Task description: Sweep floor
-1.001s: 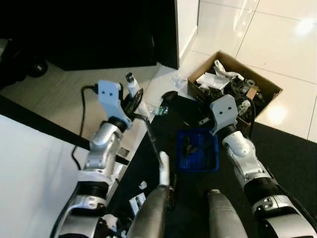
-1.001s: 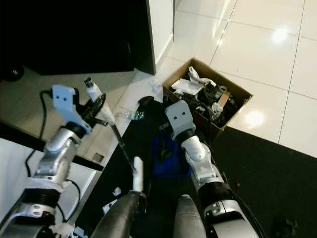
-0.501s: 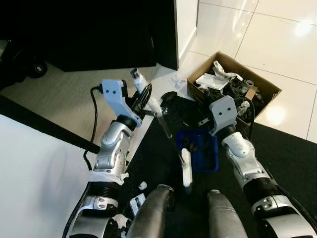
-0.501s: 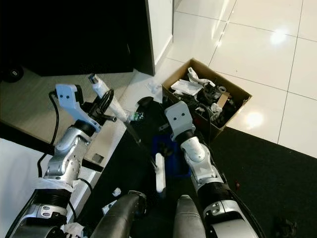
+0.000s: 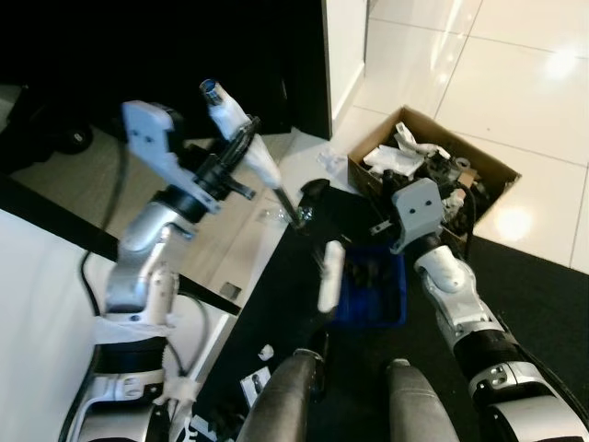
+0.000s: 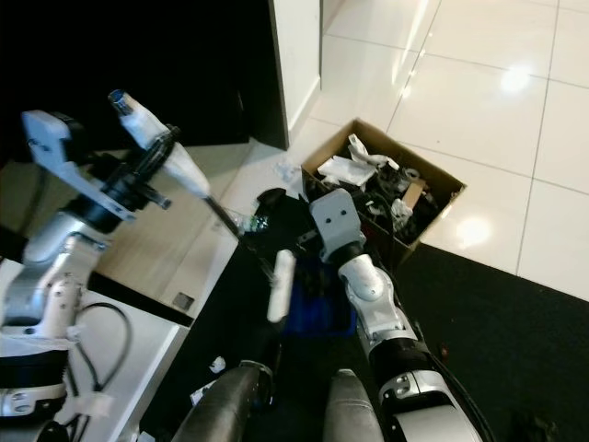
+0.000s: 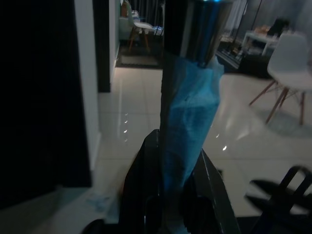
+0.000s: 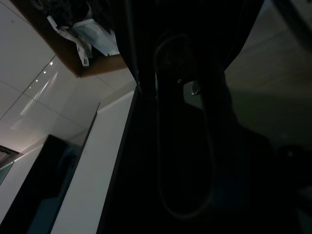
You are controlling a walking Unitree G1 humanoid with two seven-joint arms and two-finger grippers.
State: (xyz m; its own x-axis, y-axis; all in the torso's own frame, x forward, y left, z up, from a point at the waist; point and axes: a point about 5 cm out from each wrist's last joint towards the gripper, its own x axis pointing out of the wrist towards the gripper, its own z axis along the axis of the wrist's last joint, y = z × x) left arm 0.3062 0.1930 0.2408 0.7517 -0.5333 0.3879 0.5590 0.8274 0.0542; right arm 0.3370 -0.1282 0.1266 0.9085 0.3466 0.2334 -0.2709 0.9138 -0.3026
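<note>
Left eye view. The left pincer (image 5: 241, 152) is raised high and pinches the white grip of a hand broom (image 5: 276, 198); the thin black shaft slants down to a white brush head (image 5: 329, 277) that hangs above the blue dustpan (image 5: 373, 287). The right arm reaches down toward the dustpan; whether the right pincer holds it cannot be told. Judged step: the broom is lifted between strokes, with the brush clear of the black mat (image 5: 543, 285). The next move calls for lowering the brush to the floor beside the scattered white scraps (image 5: 265, 351) and drawing them toward the pan.

Right eye view. Open room lies on the glossy white tiles (image 6: 479, 101). Limits: the full cardboard box (image 6: 386, 189) just beyond the dustpan, the dark cabinet (image 6: 184, 64) ahead on the left, and the white ledge with a black cable (image 6: 101, 322) below the left arm. The mat edge runs diagonally past the box; debris lies near the robot's legs (image 6: 230, 405).

Left wrist view. The two black fingers (image 7: 141, 185) are clamped on the broom grip, which appears bluish here. White chairs (image 7: 292, 63) stand well apart across the tiled room.

Right wrist view. Very dark; the box corner (image 8: 83, 44) and pale floor can be made out.
</note>
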